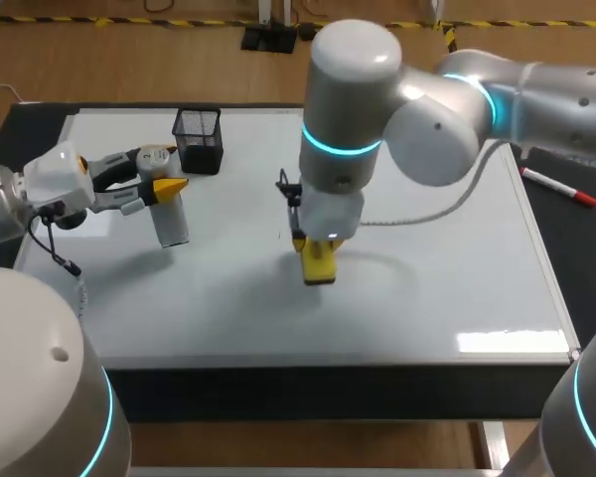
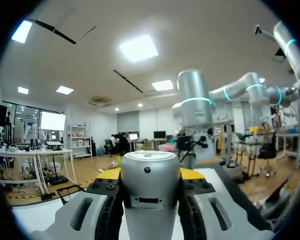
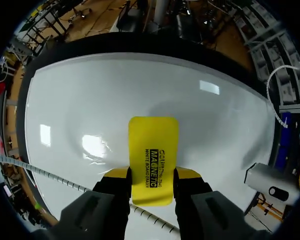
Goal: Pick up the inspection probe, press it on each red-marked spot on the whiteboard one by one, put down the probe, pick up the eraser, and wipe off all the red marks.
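Right gripper (image 3: 152, 176): fingers clamped on both long edges of the flat yellow rectangular eraser (image 3: 154, 150). The eraser appears to be held above the glossy whiteboard (image 1: 427, 298), near its middle. No red marks show on the board in any view.

Left gripper (image 2: 150, 175), over the board's left part: fingers grasping the silver cylindrical inspection probe (image 2: 150, 192). Cannot tell whether its lower end touches the board.

Farther back stands a black mesh pen cup (image 1: 199, 139).

Judged step: wiping, with the probe not put down. The next move calls for level, pressed strokes across any marks hidden beneath the arm.
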Motion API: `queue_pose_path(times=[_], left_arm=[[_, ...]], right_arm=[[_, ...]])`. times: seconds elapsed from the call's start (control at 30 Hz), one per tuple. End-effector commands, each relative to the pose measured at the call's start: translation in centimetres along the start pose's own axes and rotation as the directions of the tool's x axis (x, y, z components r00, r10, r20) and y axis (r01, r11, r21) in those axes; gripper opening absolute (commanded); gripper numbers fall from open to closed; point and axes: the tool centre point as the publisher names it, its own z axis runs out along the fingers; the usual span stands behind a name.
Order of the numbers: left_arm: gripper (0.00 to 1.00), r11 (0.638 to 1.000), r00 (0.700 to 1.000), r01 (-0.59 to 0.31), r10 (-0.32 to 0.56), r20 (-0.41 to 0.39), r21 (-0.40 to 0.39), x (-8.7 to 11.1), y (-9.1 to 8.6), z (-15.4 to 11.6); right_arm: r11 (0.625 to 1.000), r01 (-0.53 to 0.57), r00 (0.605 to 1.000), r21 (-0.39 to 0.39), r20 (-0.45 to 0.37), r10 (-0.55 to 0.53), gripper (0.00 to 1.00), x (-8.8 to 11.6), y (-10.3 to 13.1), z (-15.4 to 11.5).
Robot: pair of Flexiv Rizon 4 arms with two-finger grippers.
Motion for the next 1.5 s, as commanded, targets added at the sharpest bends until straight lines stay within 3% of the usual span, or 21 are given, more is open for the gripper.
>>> queue_pose_path(times=[0.03, 0.3, 0.63, 1.07, 1.5], left_arm=[[0.0, 1.0, 1.0, -0.001, 0.001, 0.002, 0.0, 0.0, -0.1, 0.0], [0.0, 1.0, 1.0, -0.001, 0.001, 0.002, 0.0, 0.0, -0.1, 0.0], [0.0, 1.0, 1.0, -0.001, 0.001, 0.002, 0.0, 0.0, -0.1, 0.0], [0.0, 1.0, 1.0, -0.001, 0.001, 0.002, 0.0, 0.0, -0.1, 0.0], [0.0, 1.0, 1.0, -0.001, 0.001, 0.002, 0.0, 0.0, -0.1, 0.0]], right_arm=[[1.0, 0.011, 1.0, 0.013, -0.027, -0.011, 0.0, -1.6, 0.7, 0.5], [0.996, 0.083, 0.996, -0.004, -0.032, -0.084, 0.0, -3.0, 1.1, 1.5], [0.995, 0.096, 0.995, -0.015, -0.006, -0.096, 0.0, -3.3, 1.0, 2.6], [0.995, 0.096, 0.995, -0.019, -0.009, -0.096, 0.0, -2.4, 1.0, 3.4], [0.998, 0.059, 0.998, -0.028, -0.028, -0.059, 0.0, 0.1, 0.9, 4.0]])
